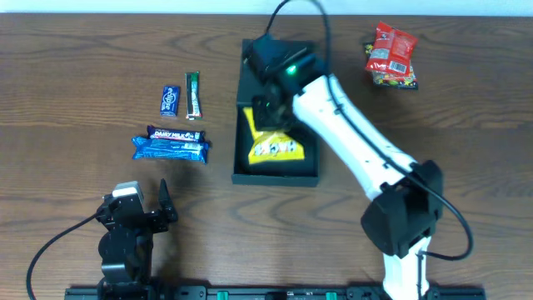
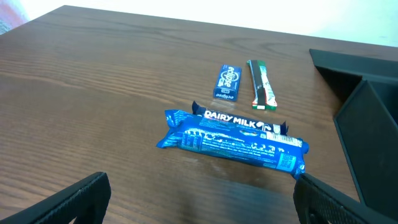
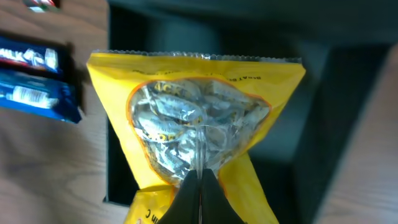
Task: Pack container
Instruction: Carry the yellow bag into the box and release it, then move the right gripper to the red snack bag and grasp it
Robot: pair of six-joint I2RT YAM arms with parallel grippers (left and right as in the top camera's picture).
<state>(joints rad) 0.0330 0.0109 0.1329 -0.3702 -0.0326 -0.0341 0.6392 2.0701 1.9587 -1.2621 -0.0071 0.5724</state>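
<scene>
Container: the dark teal-green rectangular box [image 1: 275, 176] lies open at the middle of the table, one short end towards me. My right arm hides much of its far end.

Inside the container: a yellow snack bag [image 1: 279, 148] with a clear window showing silver-wrapped pieces. It lies on the near half of the box floor, and its crimped edge points away from me.

Right gripper [image 1: 268, 112]: it is above the box, and my two fingers are pressed together on the bag's far end. In the right wrist view the black fingertips [image 3: 200, 186] meet on a pinched crease of the bag [image 3: 199, 124], with the dark box walls [image 3: 311, 112] around it.

Left gripper [image 1: 148, 204]: it is at the near left corner of the table, well apart from the box. My fingers are spread wide and hold nothing.

Left of the container: a Dairy Milk bar [image 1: 176, 133] touches a blue wrapped packet [image 1: 169, 149] on its near side. Both lie crosswise.

Beyond those: a small blue packet [image 1: 170, 101] lies just beside a narrow green, white and red stick [image 1: 193, 95].

Far right corner: red snack packets [image 1: 391, 54] lie heaped together, well apart from the box.

Surface: a dark brown wooden table [image 1: 67, 83].

Left wrist view: my fingers frame the Dairy Milk bar [image 2: 236, 119] and the blue packet [image 2: 233, 142]. The box's edge [image 2: 367, 124] is at the right.
</scene>
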